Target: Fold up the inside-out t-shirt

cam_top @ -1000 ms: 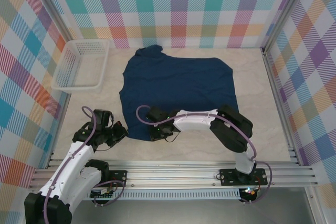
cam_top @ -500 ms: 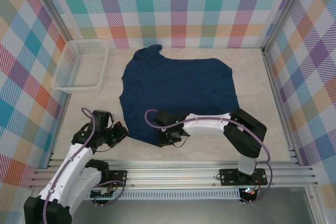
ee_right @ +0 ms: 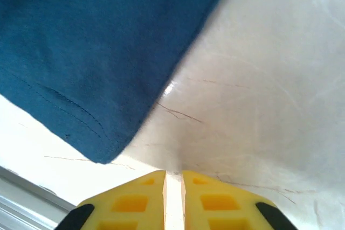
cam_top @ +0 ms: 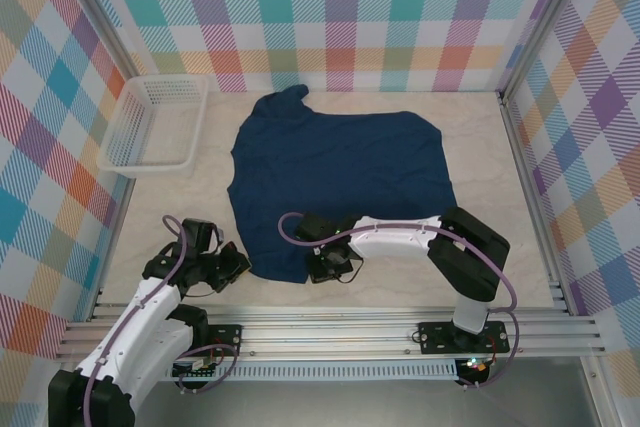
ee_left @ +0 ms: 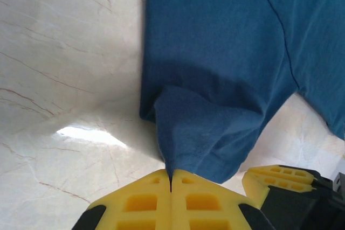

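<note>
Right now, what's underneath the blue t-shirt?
Pale marbled tabletop shows around the edges of the t-shirt. Whatever lies beneath the cloth itself is covered; it lies mostly flat, with no lumps showing.

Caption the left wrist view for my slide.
Left gripper pinches a corner of the dark navy t-shirt on the pale marbled table.

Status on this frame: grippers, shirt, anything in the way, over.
Left gripper shut, pinching a corner of the dark navy t-shirt. Right gripper slightly open, empty, beside it. Shirt spread, unfolded. White mesh basket apart, far left.
</note>
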{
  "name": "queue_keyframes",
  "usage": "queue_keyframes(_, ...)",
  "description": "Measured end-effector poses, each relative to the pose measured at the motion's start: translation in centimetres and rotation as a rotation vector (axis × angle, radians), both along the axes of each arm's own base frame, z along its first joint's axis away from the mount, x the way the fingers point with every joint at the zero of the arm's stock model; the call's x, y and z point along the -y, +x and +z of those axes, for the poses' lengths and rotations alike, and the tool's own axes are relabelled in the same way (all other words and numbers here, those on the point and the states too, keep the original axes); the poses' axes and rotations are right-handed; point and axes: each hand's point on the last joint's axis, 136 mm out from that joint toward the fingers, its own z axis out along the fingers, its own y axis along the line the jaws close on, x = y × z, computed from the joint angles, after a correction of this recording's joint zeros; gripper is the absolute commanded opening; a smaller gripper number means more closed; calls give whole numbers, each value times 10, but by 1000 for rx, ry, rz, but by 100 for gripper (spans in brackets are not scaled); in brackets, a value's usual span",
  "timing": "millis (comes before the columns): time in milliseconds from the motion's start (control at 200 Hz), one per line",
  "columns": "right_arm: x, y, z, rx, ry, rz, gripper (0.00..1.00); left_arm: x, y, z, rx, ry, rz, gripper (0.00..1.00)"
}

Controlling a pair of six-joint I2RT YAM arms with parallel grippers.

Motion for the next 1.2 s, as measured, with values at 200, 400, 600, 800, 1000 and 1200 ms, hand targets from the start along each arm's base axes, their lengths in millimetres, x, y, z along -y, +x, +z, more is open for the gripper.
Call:
queue_keyframes(200,7,5,12,22,6,16,18,15,-10,3,-14,-61,-62,0)
queue_keyframes(400,-13,2,25,28,96,51,35,16,-11,4,-14,-65,-67,0)
queue_keyframes(600,-21,-2,8,8,64,69,35,16,-10,5,-7,-67,-67,1)
queue_keyframes(800,-18,-3,-5,-8,29,65,8,16,-10,5,-5,-68,-67,2)
queue_keyframes(1000,-15,-4,-5,-10,31,65,0,16,-10,6,-3,-69,-68,11)
queue_keyframes(1200,9,-16,-5,-33,-12,65,0,19,-12,9,-3,-91,-71,39)
